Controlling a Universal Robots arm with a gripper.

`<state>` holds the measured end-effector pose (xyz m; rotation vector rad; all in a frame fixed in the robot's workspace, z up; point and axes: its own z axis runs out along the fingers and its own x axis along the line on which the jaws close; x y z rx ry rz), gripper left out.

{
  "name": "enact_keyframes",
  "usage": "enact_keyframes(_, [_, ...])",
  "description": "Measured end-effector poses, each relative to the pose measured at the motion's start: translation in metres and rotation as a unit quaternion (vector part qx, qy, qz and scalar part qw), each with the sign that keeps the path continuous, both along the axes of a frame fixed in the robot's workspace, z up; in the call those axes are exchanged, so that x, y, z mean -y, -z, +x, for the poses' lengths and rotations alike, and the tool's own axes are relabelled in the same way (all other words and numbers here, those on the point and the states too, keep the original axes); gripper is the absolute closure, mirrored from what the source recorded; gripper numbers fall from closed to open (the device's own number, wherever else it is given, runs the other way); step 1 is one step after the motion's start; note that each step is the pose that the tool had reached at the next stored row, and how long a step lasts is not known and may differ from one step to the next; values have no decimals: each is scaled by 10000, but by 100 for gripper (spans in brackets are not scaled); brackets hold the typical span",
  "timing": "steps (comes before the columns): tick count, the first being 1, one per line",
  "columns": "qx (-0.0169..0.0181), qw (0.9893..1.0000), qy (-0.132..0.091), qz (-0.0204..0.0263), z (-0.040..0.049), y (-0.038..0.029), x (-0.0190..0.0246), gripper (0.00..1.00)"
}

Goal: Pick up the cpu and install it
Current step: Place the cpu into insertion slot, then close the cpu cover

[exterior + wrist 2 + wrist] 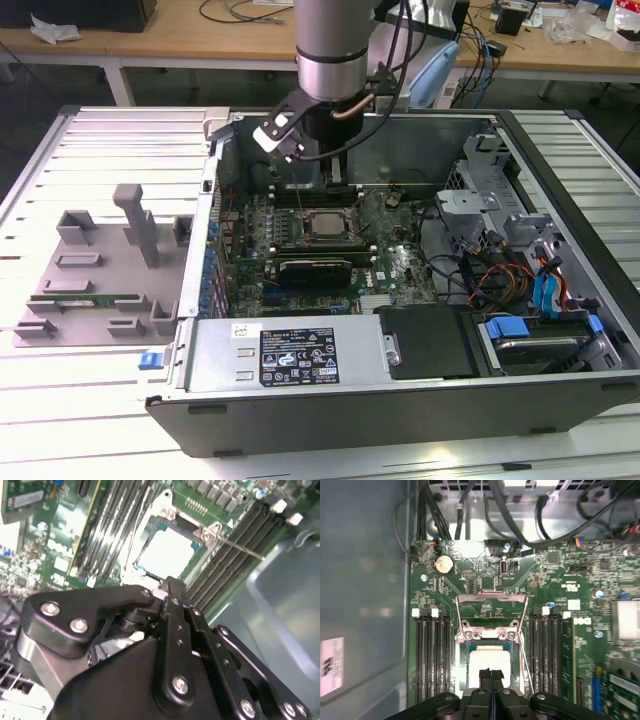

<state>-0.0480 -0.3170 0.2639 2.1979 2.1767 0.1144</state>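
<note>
Inside the case: the cpu (487, 661) lies flat in the socket (461, 652) near the middle of the motherboard (560, 575), with its shiny metal top facing up.
Gripper: in both wrist views the gripper (490, 676) hangs over one edge of the cpu. Its two black fingers are pressed together with nothing between them. Whether the tips touch the chip cannot be told.
Socket frame: the metal retaining frame (492, 600) is swung open on the side toward the coin battery (443, 565), so the chip's top is uncovered.
Edges: rows of dark memory slots (432, 655) run close along two opposite sides of the socket, and a thin lever rod (240, 547) slants beside one row.
Open room: the case (560, 150) lies on its side, open upward, and the arm (330, 50) comes down into it. Walls rise all round the board, and cables (470, 275) crowd the exterior view's right.
Desk: the slatted desk (100, 140) carries the case. On the exterior view's left it also carries a grey fixture (140, 230) with a green memory stick (85, 298) lying in it.
Labels: a black-and-white printed sticker (298, 355) sits on the grey cover along the case's front edge, and a pale sticker (331, 662) is on a case wall.
Orientation: the cpu is square, so it has no long axis. Its edges run parallel and square to the memory slots.
</note>
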Motion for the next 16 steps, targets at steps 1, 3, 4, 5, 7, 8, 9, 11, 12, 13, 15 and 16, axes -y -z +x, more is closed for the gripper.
enact_keyframes(1, [0, 10000, 1, -2, 0, -5, 0, 89])
enact_keyframes(3, [-92, 10000, 1, -1, 4, -6, 0, 89])
enact_keyframes(4, [-265, 9996, 0, 7, 15, -5, 1, 89])
enact_keyframes(5, [-361, 9993, 1, 11, 18, -5, 1, 89])
enact_keyframes(7, [-367, 9993, 1, 11, 18, -4, 1, 89])
enact_keyframes(8, [-370, 9993, 1, 12, 18, -4, 1, 89])
enact_keyframes(9, [-372, 9993, 1, 11, 18, -4, 1, 89])
enact_keyframes(11, [-378, 9993, 1, 11, 18, -4, 1, 89])
enact_keyframes(12, [-380, 9993, 1, 12, 18, -4, 1, 89])
enact_keyframes(13, [-382, 9993, 1, 12, 18, -4, 1, 89])
enact_keyframes(15, [-390, 9992, 1, 12, 18, -4, 1, 89])
enact_keyframes(16, [-393, 9992, 1, 12, 18, -4, 1, 89])
